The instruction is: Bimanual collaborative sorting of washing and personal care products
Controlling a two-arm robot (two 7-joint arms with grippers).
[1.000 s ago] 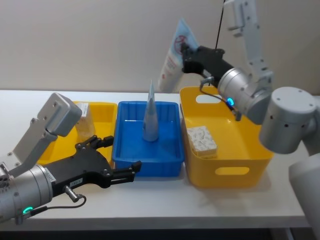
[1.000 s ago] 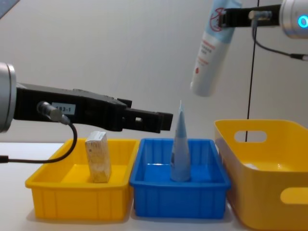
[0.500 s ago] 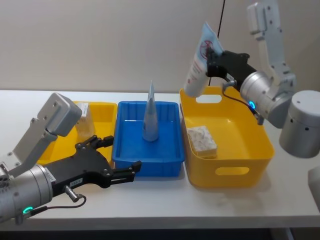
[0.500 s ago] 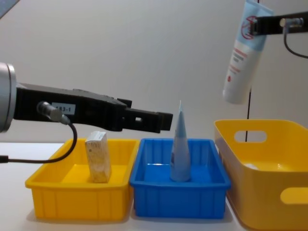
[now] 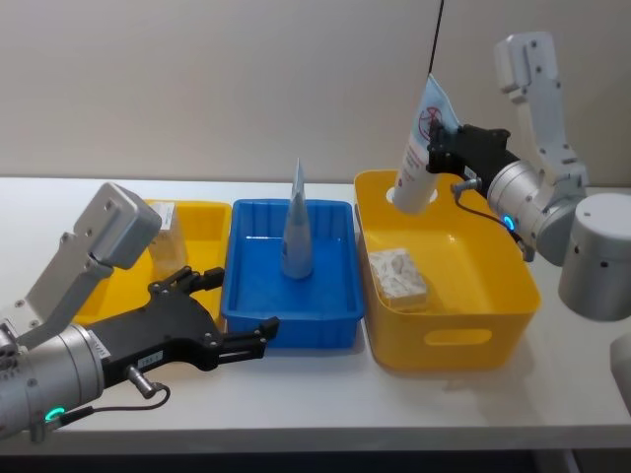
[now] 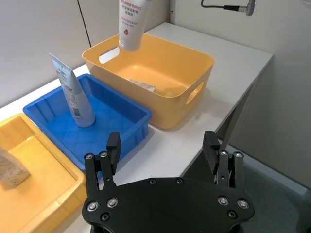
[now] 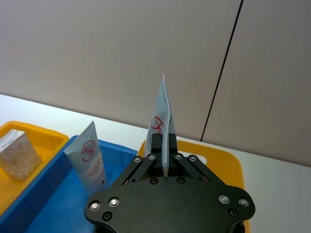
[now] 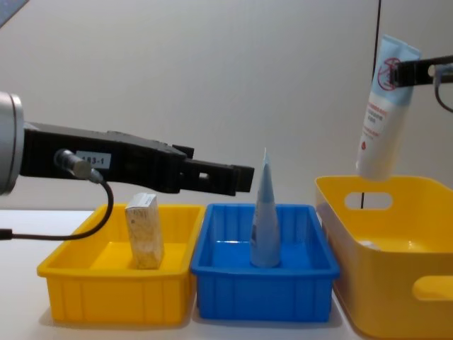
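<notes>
Pale blue and cap-down, one tube (image 5: 421, 143) hangs over the far left rim of the big yellow bin (image 5: 493, 296), pinched at its flat crimped end by the right claw (image 5: 441, 148). A mottled carton (image 5: 397, 275) lies inside that bin. A second tube (image 5: 296, 230) stands upright in the blue bin (image 5: 246, 305). Another tan carton (image 8: 144, 229) stands in the small yellow bin (image 8: 85, 297) at left. Near the table's (image 5: 296, 394) front edge, the left claw (image 5: 232, 310) hovers spread, empty.
</notes>
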